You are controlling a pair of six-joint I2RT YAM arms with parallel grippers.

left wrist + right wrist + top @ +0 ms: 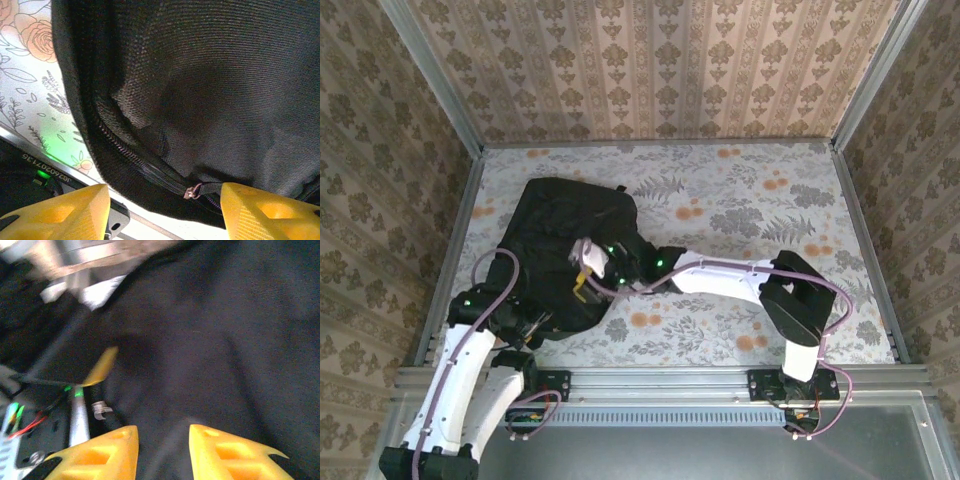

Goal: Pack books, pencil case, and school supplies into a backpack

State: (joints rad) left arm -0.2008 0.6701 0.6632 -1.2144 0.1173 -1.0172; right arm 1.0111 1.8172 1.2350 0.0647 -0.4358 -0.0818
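The black backpack (550, 225) lies on the left half of the table, with the left arm at its near side. My left gripper (164, 200) stands open at the pack's near edge (200, 75), its yellow fingers (75, 210) wide apart. A closed zip runs along that edge, and its metal pull (192, 191) sits between the fingertips. My right gripper (582, 282) reaches in from the right over the pack. In the blurred right wrist view its jaws (162, 432) are a little apart above black fabric (225, 330), with nothing in them. Books, pencil case and school supplies are hidden.
A floral cloth covers the table (740, 210). A metal rail (660, 378) runs along its near edge, close under the left gripper (542, 323). Patterned walls close in the back and both sides. The right arm (730, 275) stretches across the middle of the table.
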